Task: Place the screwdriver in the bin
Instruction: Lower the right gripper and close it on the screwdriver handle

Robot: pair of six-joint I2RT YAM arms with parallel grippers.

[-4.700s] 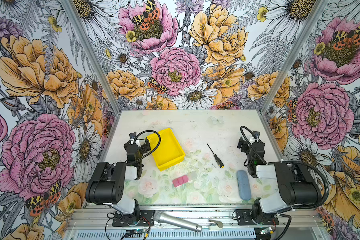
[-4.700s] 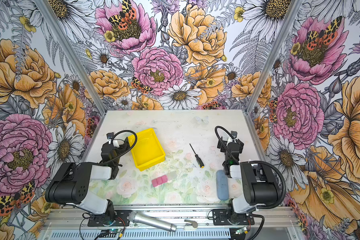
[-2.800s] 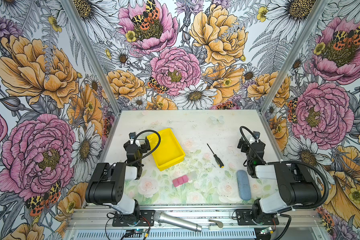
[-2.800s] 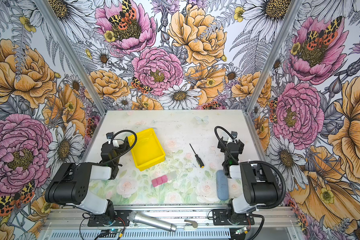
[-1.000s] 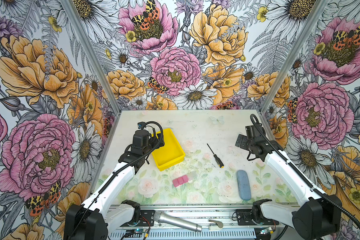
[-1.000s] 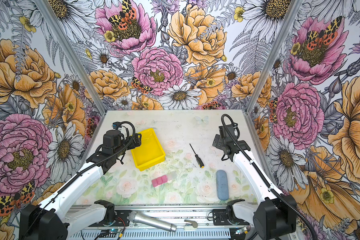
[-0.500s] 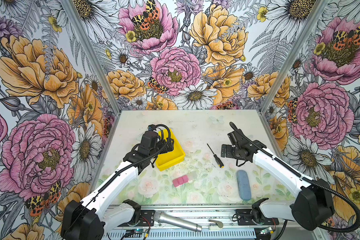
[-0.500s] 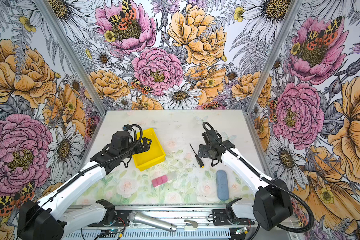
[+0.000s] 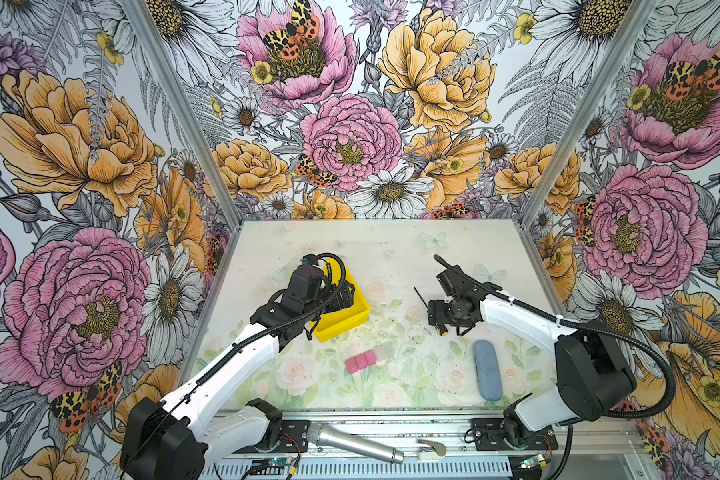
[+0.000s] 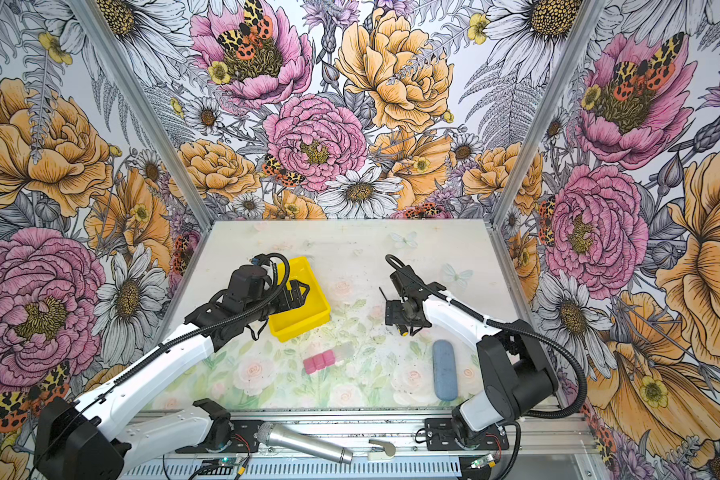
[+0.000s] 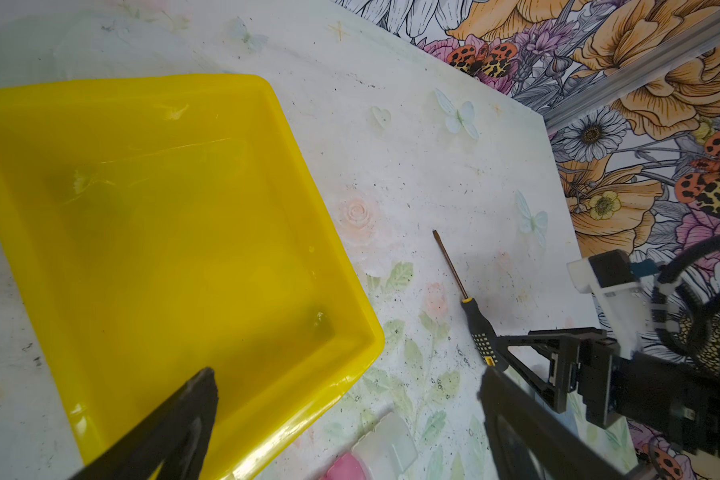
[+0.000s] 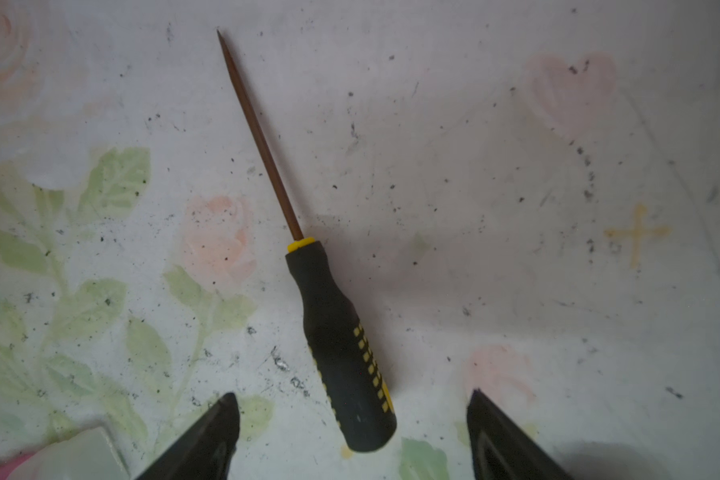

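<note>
The screwdriver [image 12: 336,332] is seen lying flat on the table [image 9: 391,257], right of the middle, with its thin shaft pointed far and slightly left and its yellow butt end [image 9: 443,331] toward the near side. It is well apart from the bin [image 9: 352,322], which rests at an angle on the table left of the middle.

The right end effector [image 12: 352,397] is lowered over the handle, which is largely hidden beneath it in both top views. In the right wrist view its jaws are held apart, one finger [image 12: 225,419] on each side of the handle's butt end, and no contact with the handle is seen.

The left end effector [image 11: 348,374] is held above the bin, and its jaws are spread wide. In both top views the left part of the bin is covered by it.

A row of pink blocks [image 9: 360,361] is found near the middle of the table. A blue oblong case [image 9: 488,370] lies on the near right. A silver microphone [image 9: 354,442] rests on the metal rail at the near edge.
</note>
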